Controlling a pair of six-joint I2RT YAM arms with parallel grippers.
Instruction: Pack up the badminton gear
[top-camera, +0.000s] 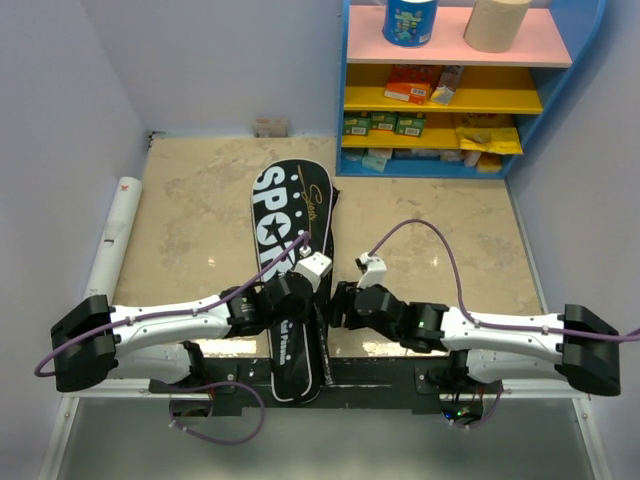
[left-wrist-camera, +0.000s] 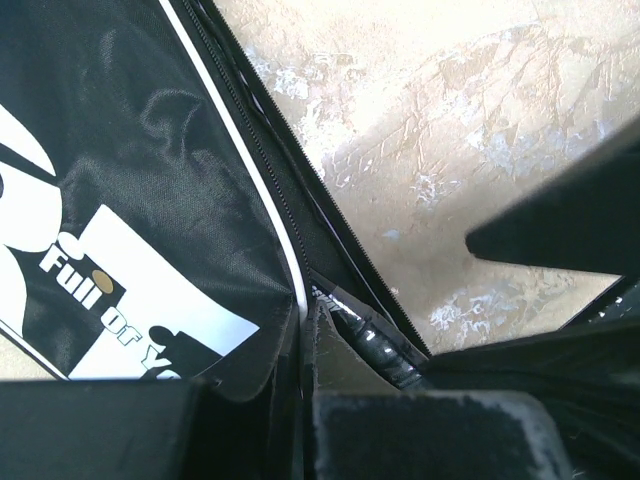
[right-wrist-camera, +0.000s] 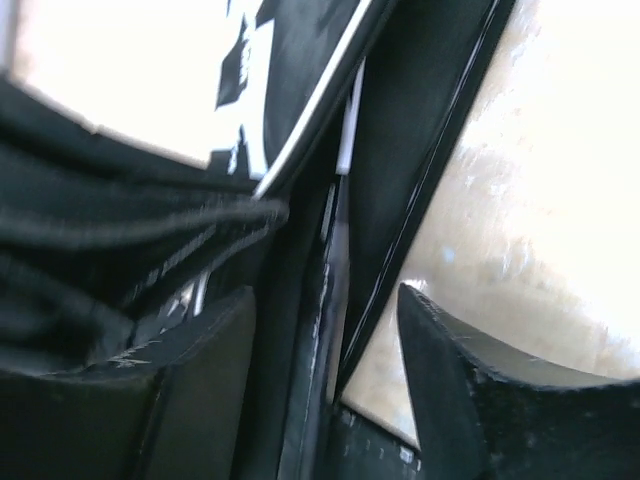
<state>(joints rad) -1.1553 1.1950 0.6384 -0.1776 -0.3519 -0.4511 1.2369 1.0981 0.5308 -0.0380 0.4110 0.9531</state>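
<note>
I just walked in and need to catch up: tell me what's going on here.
Both arms are working on the black SPORT bag, which lies flat on the table, at its narrow end near their bases. The left fingers are shut and seem to pinch the bag's edge by the zipper. The right fingers stand open on either side of that zipper edge. The white tube lies outside the bag, along the table's left edge.
</note>
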